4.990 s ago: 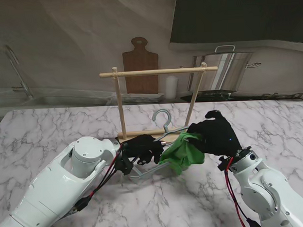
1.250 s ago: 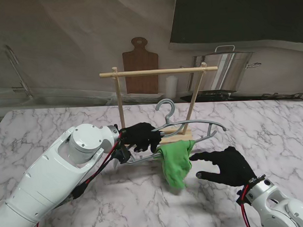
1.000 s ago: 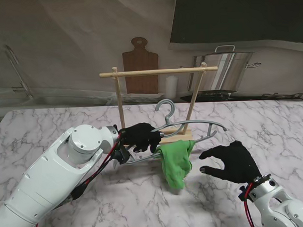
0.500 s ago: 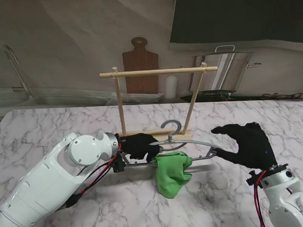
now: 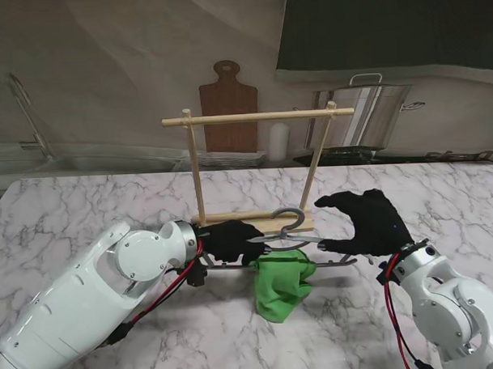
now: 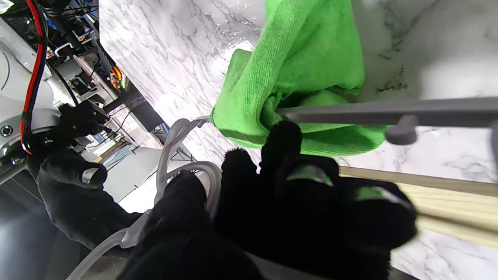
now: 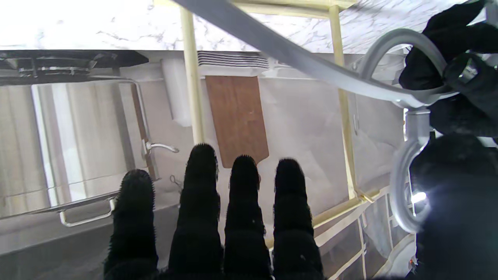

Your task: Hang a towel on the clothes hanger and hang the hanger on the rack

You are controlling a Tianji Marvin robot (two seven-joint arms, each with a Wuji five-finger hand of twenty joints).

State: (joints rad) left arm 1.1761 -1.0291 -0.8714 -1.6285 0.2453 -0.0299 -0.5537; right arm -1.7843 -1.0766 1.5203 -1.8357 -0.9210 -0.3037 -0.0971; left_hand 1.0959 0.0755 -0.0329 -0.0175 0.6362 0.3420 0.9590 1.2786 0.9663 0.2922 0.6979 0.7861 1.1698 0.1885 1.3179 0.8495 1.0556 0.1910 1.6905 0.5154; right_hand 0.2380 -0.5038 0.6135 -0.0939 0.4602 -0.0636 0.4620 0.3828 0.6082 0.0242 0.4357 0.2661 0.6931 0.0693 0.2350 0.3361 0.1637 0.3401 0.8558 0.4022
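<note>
Left hand point(image 5: 232, 240) clamped on hanger point(image 5: 313, 240) neck, green towel point(image 5: 282, 282) draped over its bar, near rack point(image 5: 256, 117) base. Right hand point(image 5: 369, 223) spread, beside hanger's end.

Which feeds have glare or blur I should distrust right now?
Left wrist view: glare whitens the marble beside the green towel, and the left hand is soft. Right wrist view: the table top is blown out; a bright flare sits by the hanger hook. Stand view is evenly lit.

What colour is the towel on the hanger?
Bright green; the towel shows best in the left wrist view, draped over the grey hanger.
</note>
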